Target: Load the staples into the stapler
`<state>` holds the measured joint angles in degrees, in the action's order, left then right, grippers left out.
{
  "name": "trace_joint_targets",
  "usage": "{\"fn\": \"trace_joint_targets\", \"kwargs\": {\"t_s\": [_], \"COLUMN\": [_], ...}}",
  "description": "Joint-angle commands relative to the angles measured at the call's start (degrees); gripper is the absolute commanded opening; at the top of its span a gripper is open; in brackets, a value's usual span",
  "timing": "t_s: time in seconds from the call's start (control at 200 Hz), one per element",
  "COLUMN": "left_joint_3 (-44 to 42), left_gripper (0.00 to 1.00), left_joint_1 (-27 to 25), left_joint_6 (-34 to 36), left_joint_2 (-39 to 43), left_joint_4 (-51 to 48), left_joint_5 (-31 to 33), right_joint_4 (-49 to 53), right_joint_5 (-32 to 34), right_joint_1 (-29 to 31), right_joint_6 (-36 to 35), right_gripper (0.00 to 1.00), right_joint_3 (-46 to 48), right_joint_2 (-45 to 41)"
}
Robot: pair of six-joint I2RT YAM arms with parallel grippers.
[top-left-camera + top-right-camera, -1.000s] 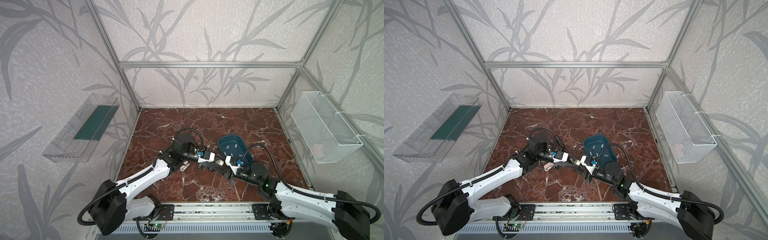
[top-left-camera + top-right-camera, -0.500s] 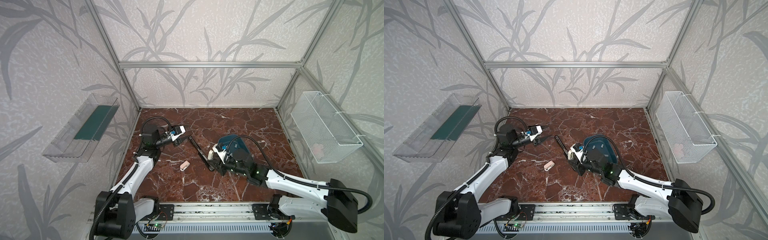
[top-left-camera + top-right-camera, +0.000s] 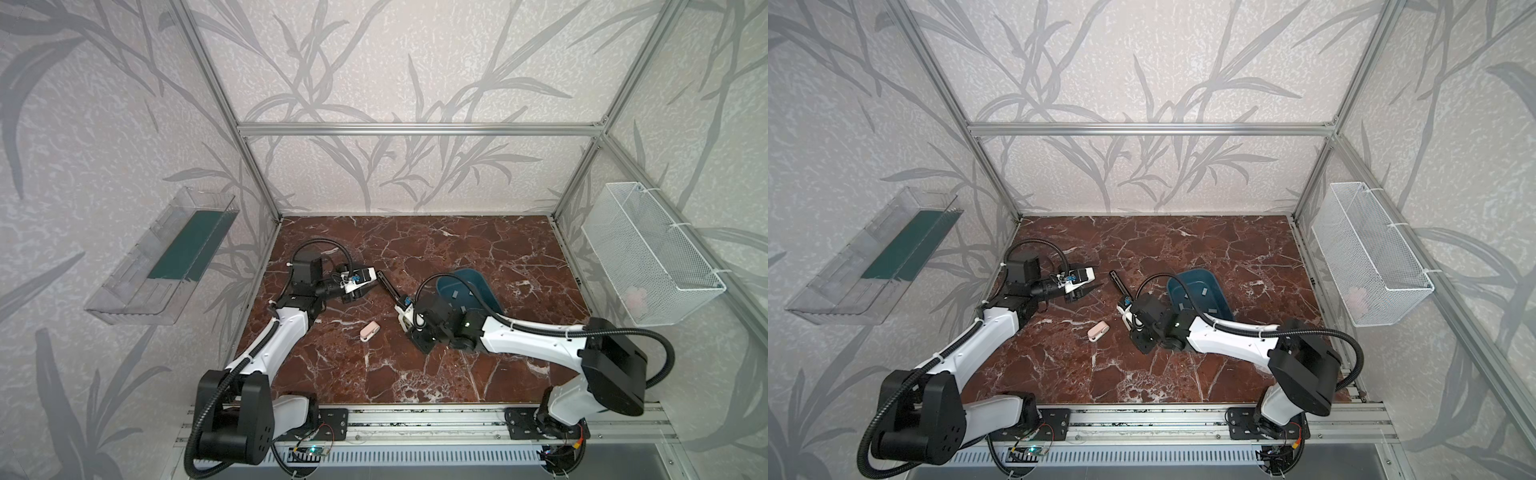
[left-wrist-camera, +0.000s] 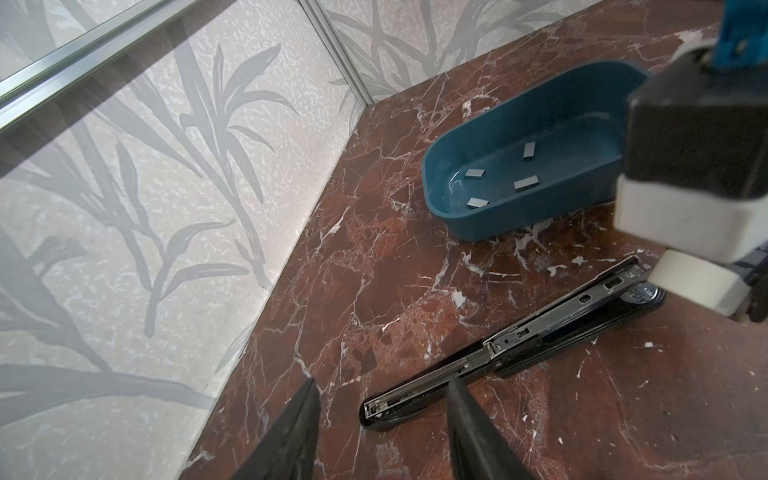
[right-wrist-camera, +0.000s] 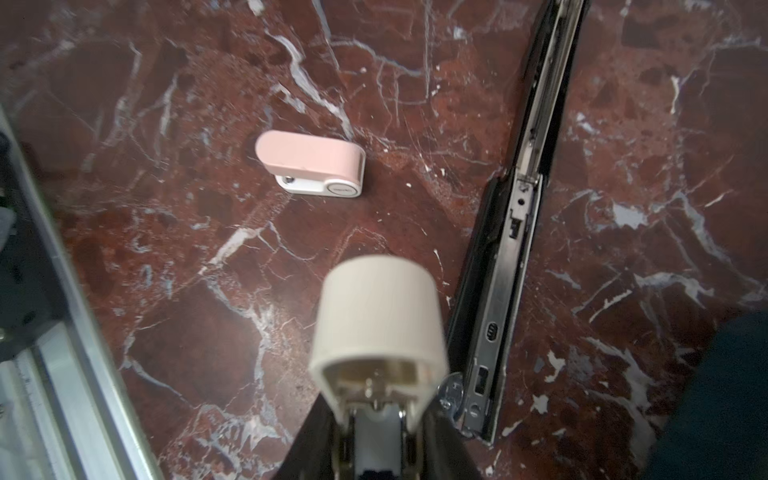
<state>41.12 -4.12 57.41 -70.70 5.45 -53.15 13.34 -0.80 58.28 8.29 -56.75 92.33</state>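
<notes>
The right hand is clenched on a small white stapler, whose rounded end sticks out past the black fingers and hangs low over the table. Just beside it lies the long black stapler, folded flat open with its bare metal channel facing up. Whether the white stapler touches it I cannot tell. The black stapler's hinged end sits next to the right hand and its other end reaches toward the left hand. That hand is released and empty, its 2 dark fingers spread apart and tilted down above that far tip, not touching it. Further out, a pink stapler lies on the table, closed, apart from the black one and on the side nearer the robot's base rail. On the black stapler's other side, partly behind the right arm in both top views, stands a blue tray, near it but clear of it. The staples lie loose on the tray's floor – 5 short grey strips, spaced apart from each other. On the enclosure walls hang a clear plastic shelf at the left and a white wire basket at the right, the latter holding something pale pink – too blurred to name.
</notes>
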Motion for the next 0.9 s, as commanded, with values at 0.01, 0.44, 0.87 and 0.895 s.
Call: {"fn": "trace_joint_targets", "kwargs": {"t_s": [0.01,0.44,0.87,0.895], "left_joint_3": [0.9,1.3,1.4,1.4], "left_gripper": [0.51,0.51,0.51,0.51], "left_joint_1": [0.2,0.0,0.0,0.0], "left_joint_6": [2.7,3.4,3.8,3.8], "left_joint_2": [0.5,-0.1,-0.1,-0.1], "left_joint_4": [-1.1,-2.1,-2.1,-2.0], "left_joint_5": [2.6,1.0,0.3,0.2], "right_joint_4": [6.5,7.2,6.5,6.7], "right_joint_5": [2.6,3.8,6.1,6.3], "right_joint_1": [0.0,2.4,3.9,3.9], "right_joint_6": [-0.4,0.4,2.0,2.2], "right_gripper": [0.08,0.14,0.34,0.36], "right_joint_3": [-4.5,-8.5,-9.7,-9.8], "right_joint_2": [4.1,13.0,16.3,16.4]}}
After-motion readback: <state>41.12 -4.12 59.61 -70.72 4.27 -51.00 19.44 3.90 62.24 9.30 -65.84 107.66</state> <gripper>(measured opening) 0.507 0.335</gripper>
